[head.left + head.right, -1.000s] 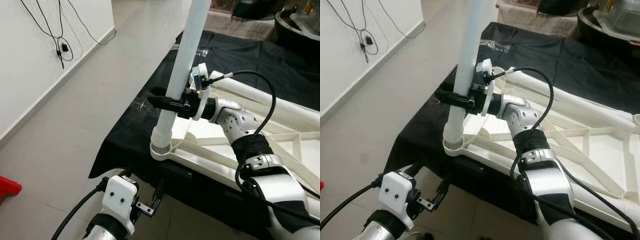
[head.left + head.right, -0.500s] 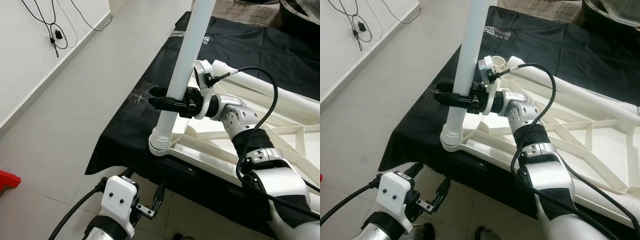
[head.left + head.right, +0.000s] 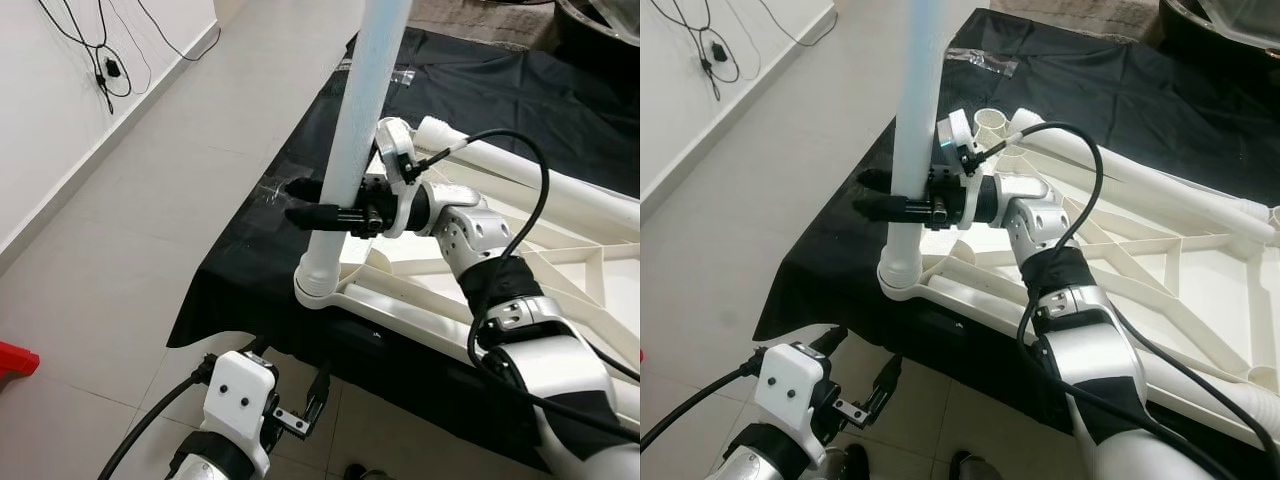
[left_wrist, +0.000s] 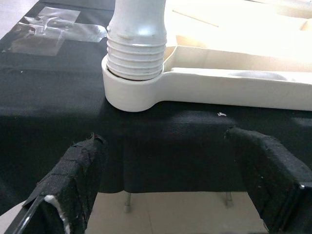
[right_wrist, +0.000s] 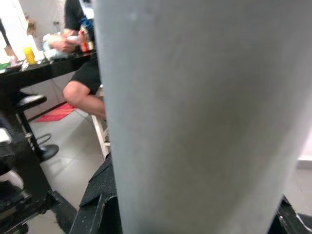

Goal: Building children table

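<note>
Right gripper (image 3: 305, 201) fingers pinch the upright white table leg (image 3: 350, 140), seated in tabletop (image 3: 560, 300) corner socket (image 3: 318, 290). Left gripper (image 4: 165, 185) spread, low near edge.

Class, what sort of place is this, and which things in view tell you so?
Probably a room in a home: pale floor tiles, cables hanging down a white wall, and a person seated at a dark counter. A white table leg stands in an upturned tabletop on black cloth.
</note>
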You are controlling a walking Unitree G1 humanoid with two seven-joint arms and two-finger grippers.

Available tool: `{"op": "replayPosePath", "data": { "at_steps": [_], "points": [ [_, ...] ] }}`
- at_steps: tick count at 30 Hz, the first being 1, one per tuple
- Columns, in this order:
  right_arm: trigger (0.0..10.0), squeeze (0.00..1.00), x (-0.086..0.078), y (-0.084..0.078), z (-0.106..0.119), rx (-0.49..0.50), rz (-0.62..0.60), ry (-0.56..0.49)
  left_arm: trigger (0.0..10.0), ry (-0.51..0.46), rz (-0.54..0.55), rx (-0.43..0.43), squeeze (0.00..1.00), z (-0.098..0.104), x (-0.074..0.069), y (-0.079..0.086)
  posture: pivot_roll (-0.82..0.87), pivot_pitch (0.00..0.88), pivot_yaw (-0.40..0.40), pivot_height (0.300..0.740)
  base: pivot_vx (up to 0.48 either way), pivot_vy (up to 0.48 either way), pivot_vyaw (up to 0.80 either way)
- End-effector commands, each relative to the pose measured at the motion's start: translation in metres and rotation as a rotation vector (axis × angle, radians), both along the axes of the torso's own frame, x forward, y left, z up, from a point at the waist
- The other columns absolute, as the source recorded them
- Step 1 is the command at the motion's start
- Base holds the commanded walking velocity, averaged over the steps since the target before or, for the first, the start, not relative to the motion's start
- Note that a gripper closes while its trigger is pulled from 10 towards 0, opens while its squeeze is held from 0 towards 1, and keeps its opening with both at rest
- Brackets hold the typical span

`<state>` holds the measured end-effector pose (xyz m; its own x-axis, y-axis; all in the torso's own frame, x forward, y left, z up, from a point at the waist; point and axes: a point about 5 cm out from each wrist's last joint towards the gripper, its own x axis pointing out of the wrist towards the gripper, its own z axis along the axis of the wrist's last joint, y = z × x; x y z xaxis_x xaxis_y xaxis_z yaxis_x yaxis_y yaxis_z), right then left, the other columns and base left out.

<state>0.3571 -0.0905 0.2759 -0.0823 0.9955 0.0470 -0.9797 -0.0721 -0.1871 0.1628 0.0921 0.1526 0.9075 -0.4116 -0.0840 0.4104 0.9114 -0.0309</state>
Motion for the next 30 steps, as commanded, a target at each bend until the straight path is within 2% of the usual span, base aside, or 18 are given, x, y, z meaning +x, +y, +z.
{"op": "replayPosePath", "data": {
  "at_steps": [1,6,18,22,30],
  "points": [
    [10.0,0.00,-0.003,0.000,-0.017,-0.082,0.011,0.020,10.0,0.019,-0.010,0.003,0.00,-0.001,-0.003,-0.001,0.11,0.274,-0.081,0.740,0.000,0.000,0.00],
    [10.0,0.00,-0.010,0.005,-0.025,-0.164,0.068,-0.024,10.0,0.018,-0.012,0.006,0.00,-0.002,-0.002,-0.002,0.11,0.258,-0.083,0.740,0.000,0.000,0.00],
    [10.0,0.00,-0.015,0.009,-0.031,-0.201,0.084,-0.034,10.0,0.020,-0.014,0.008,0.00,-0.003,-0.002,-0.002,0.11,0.246,-0.085,0.740,0.000,0.000,0.00],
    [10.0,0.00,-0.015,0.012,-0.035,-0.207,0.062,-0.019,10.0,0.021,-0.015,0.007,0.00,-0.002,-0.003,-0.003,0.11,0.244,-0.087,0.740,0.000,0.000,0.00],
    [10.0,0.00,-0.007,0.015,-0.042,-0.241,-0.057,0.008,10.0,0.021,-0.015,0.004,0.00,-0.002,-0.004,-0.004,0.11,0.242,-0.092,0.740,0.000,0.000,0.00]
  ]
}}
